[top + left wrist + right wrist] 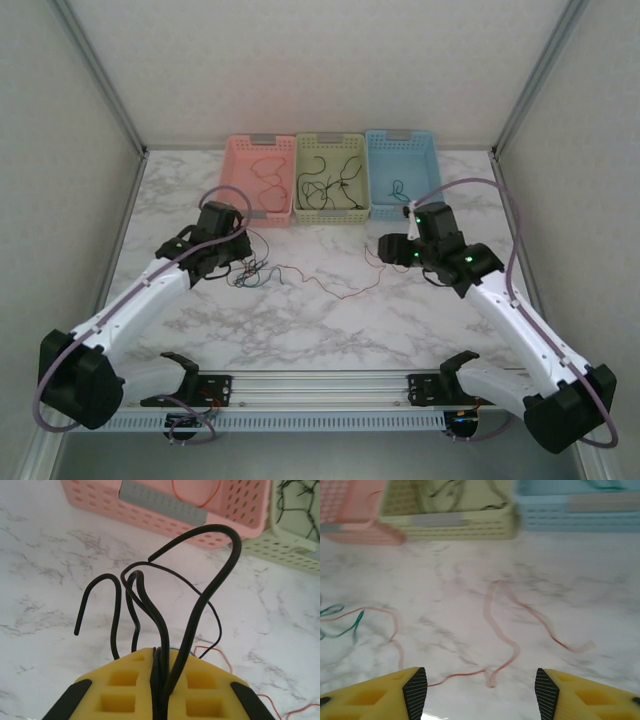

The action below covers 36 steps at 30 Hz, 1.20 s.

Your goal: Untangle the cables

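When you look from the top camera, the cables sit tangled on the worktop right at the left end effector, and a red cable trails toward the right end effector. Left wrist: it's clenched tight on black cables sticking up. Right wrist: fingers spread and released, red cable lying just ahead between them.

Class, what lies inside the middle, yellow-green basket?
Several black cables lie loosely tangled in the yellow-green basket. Its near wall hides the floor's front strip, so more there cannot be ruled out.
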Each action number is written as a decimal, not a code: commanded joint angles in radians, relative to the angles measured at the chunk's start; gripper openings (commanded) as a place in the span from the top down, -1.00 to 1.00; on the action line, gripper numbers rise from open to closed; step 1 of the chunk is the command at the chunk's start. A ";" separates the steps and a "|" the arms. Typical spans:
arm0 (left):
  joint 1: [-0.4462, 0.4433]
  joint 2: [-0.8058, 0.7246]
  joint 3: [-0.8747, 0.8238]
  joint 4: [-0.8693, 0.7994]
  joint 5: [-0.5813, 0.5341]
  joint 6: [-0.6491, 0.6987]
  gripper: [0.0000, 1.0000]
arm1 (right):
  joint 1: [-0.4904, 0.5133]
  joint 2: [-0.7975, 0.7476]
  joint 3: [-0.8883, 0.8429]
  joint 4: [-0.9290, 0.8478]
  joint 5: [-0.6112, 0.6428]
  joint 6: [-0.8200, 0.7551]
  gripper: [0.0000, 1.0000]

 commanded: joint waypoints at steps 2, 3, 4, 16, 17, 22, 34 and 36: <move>0.006 -0.079 0.089 -0.112 0.003 0.044 1.00 | 0.114 0.152 -0.005 0.193 -0.237 -0.044 -0.27; 0.007 -0.086 0.103 -0.126 0.004 0.049 1.00 | 0.131 0.202 0.009 0.216 -0.263 -0.042 -0.27; 0.006 -0.091 0.115 -0.136 0.002 0.052 1.00 | 0.147 0.253 0.026 0.234 -0.277 -0.036 -0.28; 0.006 -0.118 0.110 -0.151 -0.006 0.050 1.00 | 0.272 0.754 0.301 0.234 -0.409 -0.132 -0.28; 0.007 -0.121 0.108 -0.151 -0.009 0.050 1.00 | 0.279 0.766 0.302 0.235 -0.417 -0.136 -0.27; 0.007 -0.141 0.080 -0.120 -0.001 0.039 1.00 | 0.286 0.819 0.317 0.208 -0.473 -0.137 -0.18; 0.007 -0.147 0.055 -0.121 -0.023 0.040 1.00 | 0.299 0.721 0.237 0.233 -0.346 -0.141 0.83; 0.007 -0.150 0.054 -0.128 -0.038 0.040 1.00 | 0.298 0.678 0.229 0.235 -0.324 -0.140 1.00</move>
